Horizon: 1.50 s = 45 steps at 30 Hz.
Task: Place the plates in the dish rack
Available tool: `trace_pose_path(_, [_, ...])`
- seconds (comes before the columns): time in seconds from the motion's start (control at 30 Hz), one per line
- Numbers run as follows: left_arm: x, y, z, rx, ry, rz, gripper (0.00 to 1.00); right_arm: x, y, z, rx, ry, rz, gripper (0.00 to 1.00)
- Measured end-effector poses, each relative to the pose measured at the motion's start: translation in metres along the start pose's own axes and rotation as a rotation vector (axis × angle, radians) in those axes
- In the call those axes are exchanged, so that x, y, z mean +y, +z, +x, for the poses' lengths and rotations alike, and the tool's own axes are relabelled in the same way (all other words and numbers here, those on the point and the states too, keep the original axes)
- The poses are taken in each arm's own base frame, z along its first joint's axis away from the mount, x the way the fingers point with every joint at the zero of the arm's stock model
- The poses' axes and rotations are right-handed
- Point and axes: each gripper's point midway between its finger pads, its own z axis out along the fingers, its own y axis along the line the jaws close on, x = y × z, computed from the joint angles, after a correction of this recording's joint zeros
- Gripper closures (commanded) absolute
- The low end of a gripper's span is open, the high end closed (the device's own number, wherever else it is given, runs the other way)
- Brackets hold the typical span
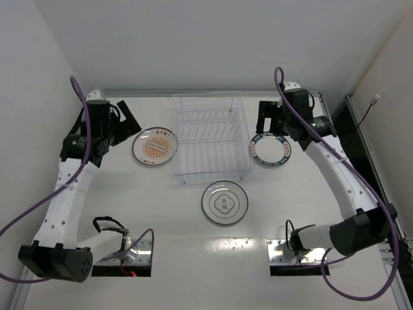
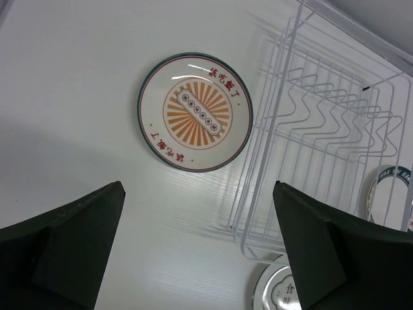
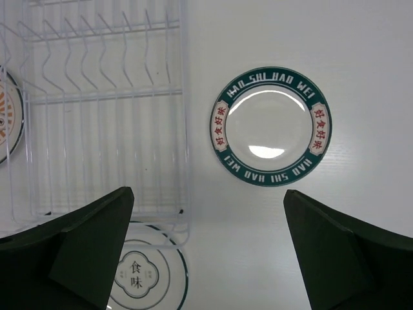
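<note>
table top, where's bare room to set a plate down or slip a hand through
Widest bare patches: the table left of the white plate, nearer than the sunburst plate; and right of it, nearer than the teal-rimmed plate. Crowded: all three plates sit close to the dish rack, leaving only thin gaps. The rack itself is empty.

orange sunburst plate (image 2: 195, 112), teal-banded plate (image 3: 270, 126), clear rack (image 1: 210, 137)

A white table (image 1: 193, 258) was seen across the lower frame, enclosed by white walls (image 1: 193, 45) at the top and sides. At the upper right, a white plug (image 1: 375, 99) was seen on a thin black wire (image 1: 366, 113).
</note>
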Motion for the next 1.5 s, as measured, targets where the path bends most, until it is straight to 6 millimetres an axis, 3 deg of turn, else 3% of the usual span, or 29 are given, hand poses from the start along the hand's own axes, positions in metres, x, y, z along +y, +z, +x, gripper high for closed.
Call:
trace_pose_path(0.13, [0.009,-0.007,0.012,0.000,0.031,0.000,0.00,-0.007,-0.011,0.002,-0.006,-0.003,-0.036,0.00])
trace_pose_path(0.27, [0.009,0.014,0.045,0.085,0.076,0.014,0.00,-0.023,-0.003,0.019,0.044,0.056,-0.075,0.00])
trace_pose_path(0.37, [0.008,0.032,0.073,0.156,0.102,0.027,0.00,-0.064,0.016,0.036,0.108,0.195,-0.053,0.00])
trace_pose_path(0.43, [0.008,0.042,0.085,0.190,0.112,0.028,0.00,-0.092,0.036,0.048,0.159,0.298,-0.042,0.09])
trace_pose_path(0.57, [0.004,0.061,0.090,0.212,0.121,0.027,0.00,-0.140,0.081,0.088,0.291,0.496,-0.032,0.12])
trace_pose_path(0.67, [0.001,0.076,0.092,0.235,0.128,0.018,0.00,-0.157,0.106,0.120,0.397,0.611,-0.049,0.15])
trace_pose_path(0.83, [-0.014,0.103,0.087,0.255,0.133,0.028,0.00,-0.167,0.133,0.147,0.482,0.733,-0.091,0.27])
trace_pose_path(1.1, [-0.025,0.127,0.090,0.299,0.138,0.038,0.00,-0.153,0.161,0.162,0.529,0.801,-0.146,0.52])
trace_pose_path(1.2, [-0.028,0.126,0.086,0.297,0.139,0.045,0.00,-0.147,0.168,0.163,0.529,0.815,-0.164,0.69])
trace_pose_path(1.23, [-0.030,0.125,0.083,0.292,0.139,0.049,0.00,-0.147,0.170,0.164,0.528,0.819,-0.167,0.88])
trace_pose_path(1.27, [-0.031,0.125,0.081,0.286,0.138,0.052,0.00,-0.147,0.172,0.165,0.529,0.817,-0.170,0.97])
trace_pose_path(1.5, [-0.033,0.124,0.077,0.280,0.138,0.055,0.00,-0.137,0.168,0.152,0.509,0.816,-0.212,1.00])
